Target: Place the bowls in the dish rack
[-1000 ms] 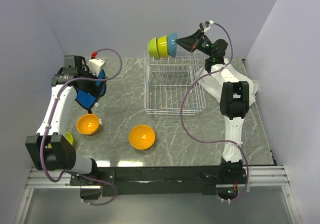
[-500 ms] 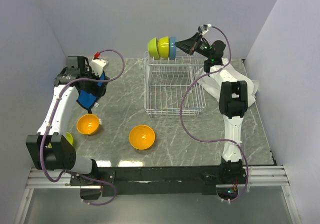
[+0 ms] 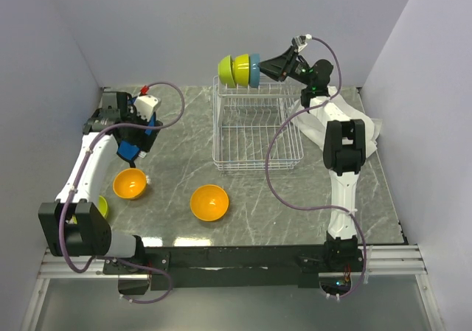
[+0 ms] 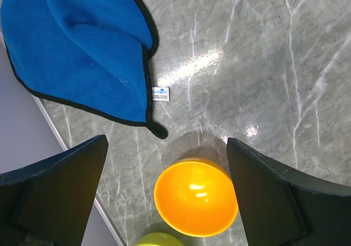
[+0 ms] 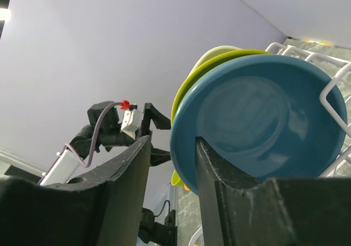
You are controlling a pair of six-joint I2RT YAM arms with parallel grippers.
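Two round glossy orange plastic bowls (image 3: 130, 184) (image 3: 209, 203), on the surface (image 3: 177, 139) near-left of the white wire dish rack (image 3: 259, 170): light, stiff, slick, likely best pinched at the rim; left end effector (image 4: 167, 142) and right end effector (image 5: 173, 141) both spread, the latter beside a racked light-blue bowl (image 5: 258, 125).

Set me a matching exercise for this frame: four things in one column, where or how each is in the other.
1. light blue bowl
2. blue cloth
3. left gripper
4. right gripper

a. open above an orange bowl
b. on edge in the dish rack
c. lying on the table
d. straddling a bowl's rim

Pairs: 1-b, 2-c, 3-a, 4-d
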